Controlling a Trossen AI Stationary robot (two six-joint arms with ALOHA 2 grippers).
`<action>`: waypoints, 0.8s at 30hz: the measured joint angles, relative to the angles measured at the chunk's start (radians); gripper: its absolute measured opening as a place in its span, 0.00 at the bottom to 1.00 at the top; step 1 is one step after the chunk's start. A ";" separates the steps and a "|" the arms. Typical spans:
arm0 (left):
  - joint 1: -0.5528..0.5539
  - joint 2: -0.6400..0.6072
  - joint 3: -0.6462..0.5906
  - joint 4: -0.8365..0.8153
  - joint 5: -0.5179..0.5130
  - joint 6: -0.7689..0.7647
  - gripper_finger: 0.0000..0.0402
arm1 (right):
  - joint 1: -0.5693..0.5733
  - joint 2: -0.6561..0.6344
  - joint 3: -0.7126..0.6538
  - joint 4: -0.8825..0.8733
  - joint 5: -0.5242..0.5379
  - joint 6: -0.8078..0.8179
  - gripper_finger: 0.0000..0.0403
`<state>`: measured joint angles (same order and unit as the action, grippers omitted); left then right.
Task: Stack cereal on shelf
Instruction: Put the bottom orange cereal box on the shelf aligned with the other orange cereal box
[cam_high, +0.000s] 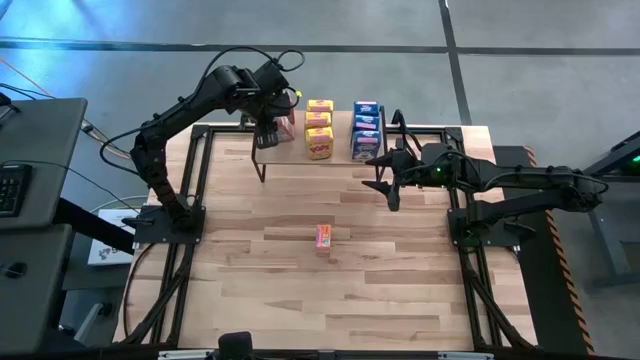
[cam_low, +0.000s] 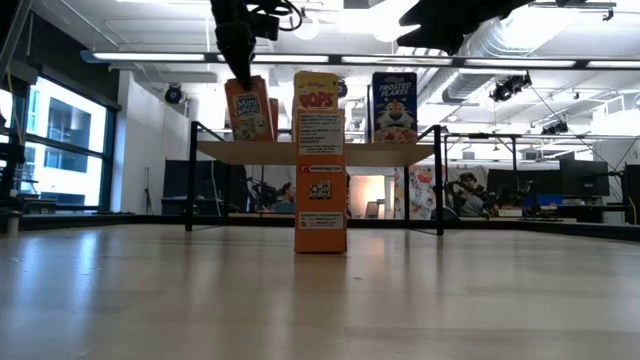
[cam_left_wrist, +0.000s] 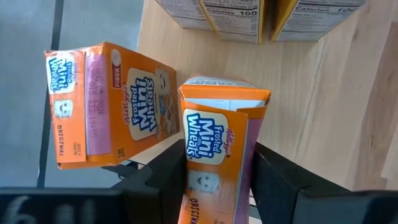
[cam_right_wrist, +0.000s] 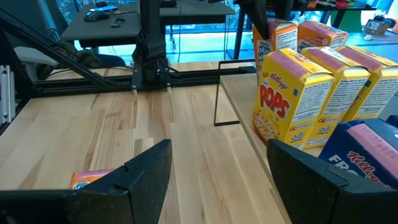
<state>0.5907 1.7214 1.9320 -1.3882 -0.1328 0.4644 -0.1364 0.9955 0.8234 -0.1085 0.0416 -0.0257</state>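
The left end effector (cam_high: 268, 133) is positioned over the left end of the low shelf with light wooden top and thin black legs (cam_high: 340, 152). Its fingers (cam_left_wrist: 163, 180) pinch an orange-red cardboard Frosted Mini-Wheats box (cam_left_wrist: 219, 149), held upright, just beside a second orange-red box (cam_left_wrist: 112, 102) standing on the shelf. Toward the shelf's middle stands a row of three yellow Pops boxes (cam_high: 319, 128), followed by the blue Frosted Flakes boxes (cam_high: 365, 130) at the right end. One more orange-red box (cam_high: 323, 238) stands upright on the light wooden table (cam_high: 400, 290), well apart from the shelf.

The right end effector (cam_high: 385, 172) waits just beside the shelf's right end, its fingers spread and empty.

Risk assessment: the held box is close to its orange-red neighbour. A release made while the box is tilted, or a sideways withdrawal, could topple either box off the shelf's left edge.
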 joint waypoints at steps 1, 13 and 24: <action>0.000 0.000 0.000 0.001 -0.001 0.000 0.38 | 0.000 0.000 0.000 0.000 0.000 0.000 0.64; 0.000 0.000 0.000 0.015 -0.011 0.009 0.46 | 0.000 0.000 0.000 0.000 0.000 0.000 0.64; 0.000 0.000 0.000 0.038 -0.027 0.027 0.49 | 0.000 0.000 0.000 0.000 0.000 0.000 0.64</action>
<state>0.5907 1.7214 1.9316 -1.3507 -0.1600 0.4911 -0.1365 0.9955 0.8234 -0.1085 0.0416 -0.0257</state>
